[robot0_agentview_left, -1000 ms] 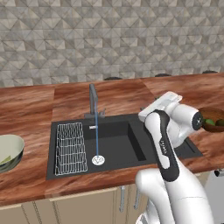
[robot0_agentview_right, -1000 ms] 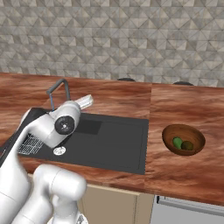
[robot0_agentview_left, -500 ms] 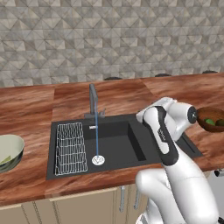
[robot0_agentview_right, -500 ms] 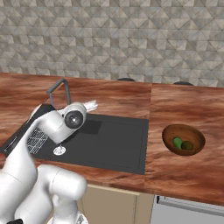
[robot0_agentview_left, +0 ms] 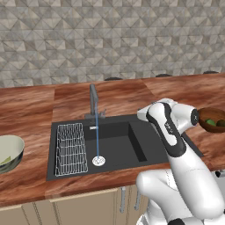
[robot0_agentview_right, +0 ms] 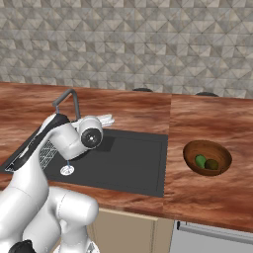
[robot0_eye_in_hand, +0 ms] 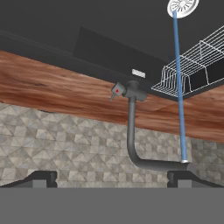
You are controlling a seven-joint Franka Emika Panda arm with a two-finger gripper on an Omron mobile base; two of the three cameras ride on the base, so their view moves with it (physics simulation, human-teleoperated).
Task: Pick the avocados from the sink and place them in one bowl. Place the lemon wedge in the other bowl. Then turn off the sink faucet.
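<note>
Sink faucet (robot0_eye_in_hand: 131, 127) running, thin stream (robot0_eye_in_hand: 178, 83) falling onto drain (robot0_eye_in_hand: 183, 6) at 1 o'clock. Gripper (robot0_eye_in_hand: 111, 177) spread wide, pinching nothing. Avocados (robot0_agentview_right: 205, 162) resting in brown bowl (robot0_agentview_right: 193, 148).

No text, label or number (anywhere) can be read.

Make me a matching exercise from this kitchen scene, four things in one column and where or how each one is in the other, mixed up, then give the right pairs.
Things:
1. avocados
2. sink faucet
3. wire rack
4. pale bowl

Place or state:
A. in the sink's left basin
B. on the counter left of the sink
C. in the brown wooden bowl
D. running water onto the drain

Pairs: 1-C, 2-D, 3-A, 4-B
</note>
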